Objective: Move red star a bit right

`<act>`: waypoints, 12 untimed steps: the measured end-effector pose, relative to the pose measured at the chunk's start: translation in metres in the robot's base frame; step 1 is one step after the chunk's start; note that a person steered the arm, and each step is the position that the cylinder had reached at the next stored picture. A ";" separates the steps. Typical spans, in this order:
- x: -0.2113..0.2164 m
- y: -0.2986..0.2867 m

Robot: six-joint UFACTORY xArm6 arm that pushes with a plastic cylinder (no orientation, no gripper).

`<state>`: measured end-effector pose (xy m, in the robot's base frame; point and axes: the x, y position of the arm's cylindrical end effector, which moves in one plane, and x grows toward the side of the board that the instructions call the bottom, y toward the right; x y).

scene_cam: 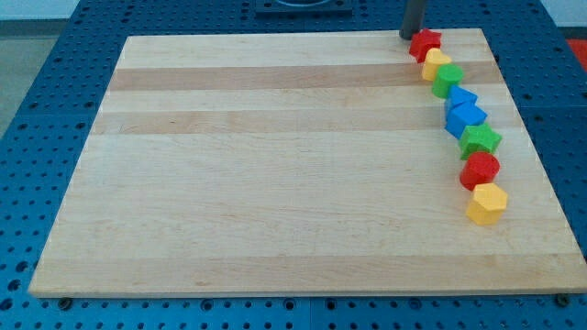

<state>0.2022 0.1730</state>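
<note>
Up top, my tip (407, 36), touching red star (426, 42)

No text, label, brand, number or sign could be read anywhere in the camera view. The wooden board (275, 165), the blocks and the blue perforated table (55, 110) around the board all showed plain, unmarked surfaces.
</note>
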 end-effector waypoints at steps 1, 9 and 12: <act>0.000 -0.002; 0.069 -0.063; 0.055 -0.036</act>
<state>0.2574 0.1371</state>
